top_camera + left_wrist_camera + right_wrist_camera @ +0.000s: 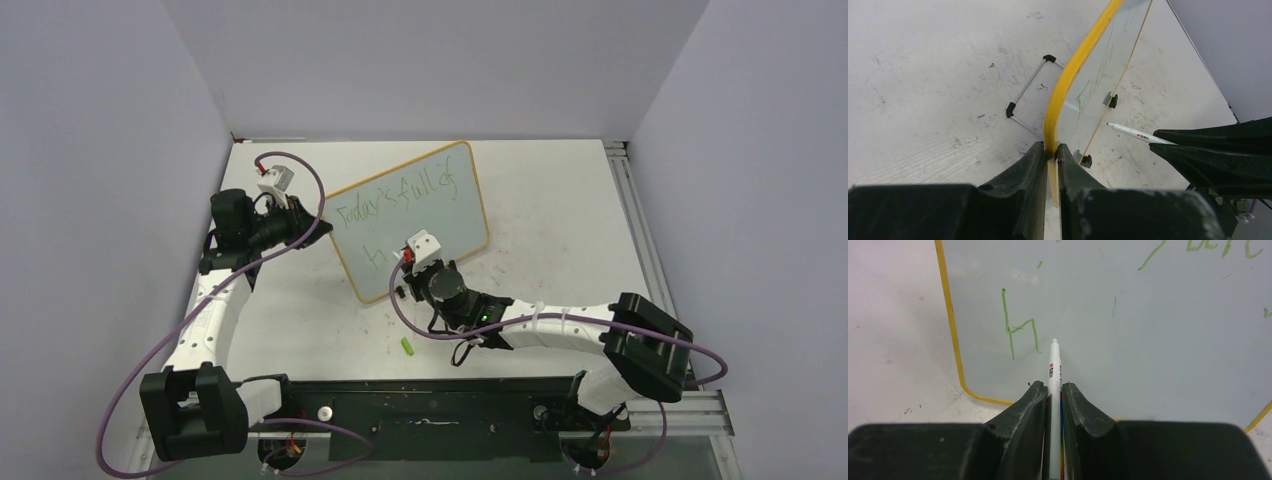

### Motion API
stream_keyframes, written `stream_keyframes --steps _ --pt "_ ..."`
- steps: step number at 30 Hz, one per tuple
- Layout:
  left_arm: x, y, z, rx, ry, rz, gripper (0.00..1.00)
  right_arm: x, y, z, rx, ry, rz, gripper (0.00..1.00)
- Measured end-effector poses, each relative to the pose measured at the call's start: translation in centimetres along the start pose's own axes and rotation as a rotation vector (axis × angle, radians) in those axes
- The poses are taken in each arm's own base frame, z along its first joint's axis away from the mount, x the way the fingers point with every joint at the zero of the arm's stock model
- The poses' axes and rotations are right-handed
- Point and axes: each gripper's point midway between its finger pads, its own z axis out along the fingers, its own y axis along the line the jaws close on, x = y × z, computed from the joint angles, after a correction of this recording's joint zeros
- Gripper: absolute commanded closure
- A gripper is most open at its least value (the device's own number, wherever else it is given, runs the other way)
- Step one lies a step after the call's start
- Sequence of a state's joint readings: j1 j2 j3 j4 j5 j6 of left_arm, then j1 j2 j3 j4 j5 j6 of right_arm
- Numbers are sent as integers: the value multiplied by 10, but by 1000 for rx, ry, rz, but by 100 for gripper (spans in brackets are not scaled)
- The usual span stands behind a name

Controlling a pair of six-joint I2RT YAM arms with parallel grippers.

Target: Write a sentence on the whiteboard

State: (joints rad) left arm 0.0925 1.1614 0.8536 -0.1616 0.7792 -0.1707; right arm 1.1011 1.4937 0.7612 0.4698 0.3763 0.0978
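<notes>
Two holds: left pincer [1052, 150] clamps whiteboard [455, 225], right pincer [1054, 387] marker [1054, 365]; sentence [395, 203] partly hidden.

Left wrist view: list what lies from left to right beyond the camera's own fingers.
In order: wire stand leg → whiteboard, seen nearly edge-on → marker → right gripper, shut on the marker's rear end.

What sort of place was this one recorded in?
Most likely a lab robot test cell: a scuffed white tabletop boxed in by blank walls, a left arm and right arm bolted at its near edge, and a whiteboard propped up.
</notes>
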Motion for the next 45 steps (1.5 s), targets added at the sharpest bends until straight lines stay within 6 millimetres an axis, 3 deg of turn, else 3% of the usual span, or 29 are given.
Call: stream_keyframes --steps 4,14,22,38,45 --pt "0 0 0 2 0 0 100 -11 -4 -2 7 -27 11 95" --pt "0 0 0 3 0 0 100 -14 -17 7 28 -28 16 95" --pt "0 -1 0 3 0 0 100 -3 -9 13 -3 0 3 95" --pt "0 0 0 -1 0 0 100 -6 -4 16 -30 -3 6 95" --pt "0 0 0 -2 0 0 100 13 -3 12 -34 35 -5 95"
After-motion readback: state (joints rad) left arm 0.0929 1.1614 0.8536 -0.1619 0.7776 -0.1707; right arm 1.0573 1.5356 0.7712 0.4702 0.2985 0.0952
